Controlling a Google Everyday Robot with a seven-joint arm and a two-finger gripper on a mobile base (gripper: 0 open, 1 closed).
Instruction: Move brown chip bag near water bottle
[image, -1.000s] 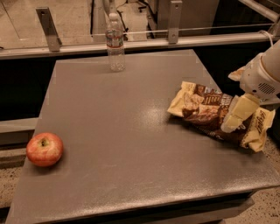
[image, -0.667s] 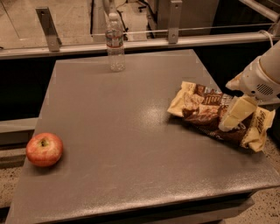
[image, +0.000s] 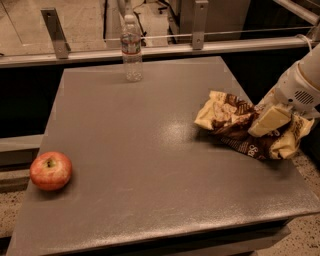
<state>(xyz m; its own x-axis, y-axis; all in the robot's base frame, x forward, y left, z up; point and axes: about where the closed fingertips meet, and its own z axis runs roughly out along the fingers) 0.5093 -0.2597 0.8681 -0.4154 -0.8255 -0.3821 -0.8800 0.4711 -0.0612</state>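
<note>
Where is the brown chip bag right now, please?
In the camera view the brown chip bag lies near the right edge of the table, with the pincer at it, well apart from the water bottle at the back.

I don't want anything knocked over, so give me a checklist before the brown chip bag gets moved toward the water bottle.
1. Is the end effector at the brown chip bag, on the right side of the table: ok.
2. Is the hold on the bag secure: cannot tell.
3. Is the water bottle upright at the far edge: ok.
4. Is the apple, near left, off the bag-to-bottle path: ok.
</note>
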